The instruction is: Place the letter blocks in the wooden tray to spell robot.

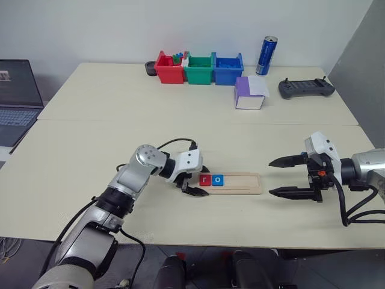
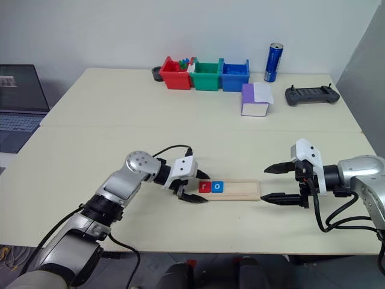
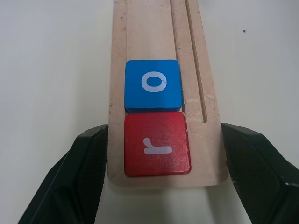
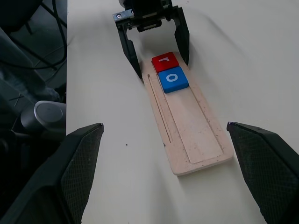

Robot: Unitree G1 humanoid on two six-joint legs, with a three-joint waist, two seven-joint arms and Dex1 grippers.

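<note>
letter blocks (image 3: 157, 116) are lying in the wooden tray (image 1: 240, 182), two of them, and you are seeing them side by side at the tray's left end: a red block with "r" (image 3: 157, 144) at the very end, and a blue block with "o" (image 3: 153, 84) touching it on the inner side. the rest of the tray's groove is showing bare wood. the tray is resting flat on the tabletop (image 1: 90, 156), in front of the robot, between its two arms.

your left hand (image 1: 194, 183) is standing at the tray's left end with its two black fingers (image 3: 84, 172) spread, one on each side of the tray beside the red block. the fingers are lying against the tray's edges. the hand is gripping the tray.

your right hand (image 1: 292, 177) is hanging near the right end of the tray, apart from it, with its fingers wide open and holding nothing.

at the far side of the tabletop, red, green and blue plastic bins (image 1: 198, 68) are standing in a row, with a blue can (image 1: 266, 55), a purple and white box (image 1: 250, 94) and a dark controller (image 1: 305, 88) to the right of them. a laptop (image 1: 18, 96) is sitting at the left edge.
</note>
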